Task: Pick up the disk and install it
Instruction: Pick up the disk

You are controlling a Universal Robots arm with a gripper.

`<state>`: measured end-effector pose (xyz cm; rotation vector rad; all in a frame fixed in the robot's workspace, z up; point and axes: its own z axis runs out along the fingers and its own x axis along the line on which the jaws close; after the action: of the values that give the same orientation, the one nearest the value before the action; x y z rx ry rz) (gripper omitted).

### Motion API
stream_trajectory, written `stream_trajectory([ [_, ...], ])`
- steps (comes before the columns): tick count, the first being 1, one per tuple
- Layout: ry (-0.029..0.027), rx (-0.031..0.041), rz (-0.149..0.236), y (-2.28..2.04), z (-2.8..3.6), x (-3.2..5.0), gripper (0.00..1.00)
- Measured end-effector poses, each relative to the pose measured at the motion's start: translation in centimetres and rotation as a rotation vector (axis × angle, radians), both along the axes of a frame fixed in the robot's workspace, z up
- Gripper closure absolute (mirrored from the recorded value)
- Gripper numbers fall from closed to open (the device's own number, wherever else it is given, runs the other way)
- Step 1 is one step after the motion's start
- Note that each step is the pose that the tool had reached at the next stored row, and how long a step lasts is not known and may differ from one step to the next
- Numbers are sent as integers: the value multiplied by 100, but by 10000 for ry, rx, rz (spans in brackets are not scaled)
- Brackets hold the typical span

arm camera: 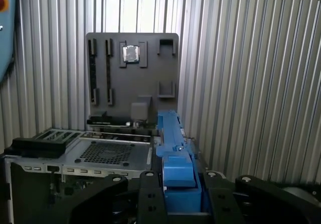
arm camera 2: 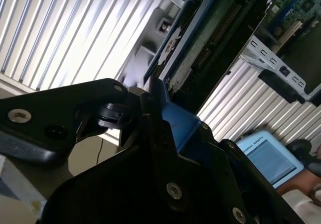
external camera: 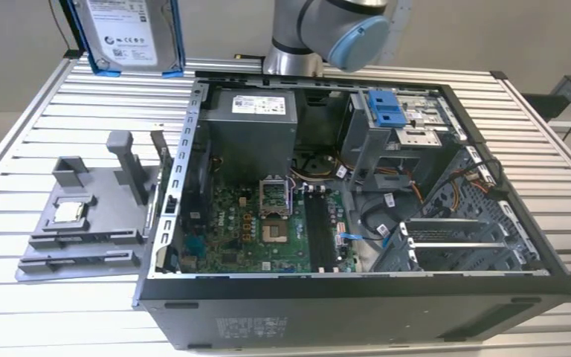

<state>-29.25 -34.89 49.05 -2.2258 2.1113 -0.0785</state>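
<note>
Hand [arm camera: 180, 184] holds disk [external camera: 127, 33] over slatted metal table [external camera: 38, 111].

Bright ribbed metal tabletop [external camera: 27, 312], plain grey backdrop [external camera: 464, 33] beyond.

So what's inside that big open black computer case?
A green circuit board, a grey boxy power supply, a metal drive cage with a blue plastic latch and coloured cables. Whatever lies under the board or behind the cage is covered.
</note>
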Motion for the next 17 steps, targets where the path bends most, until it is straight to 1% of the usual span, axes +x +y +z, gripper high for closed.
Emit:
stream_trajectory([
  [17,2,1,1,-1,0,773,100],
])
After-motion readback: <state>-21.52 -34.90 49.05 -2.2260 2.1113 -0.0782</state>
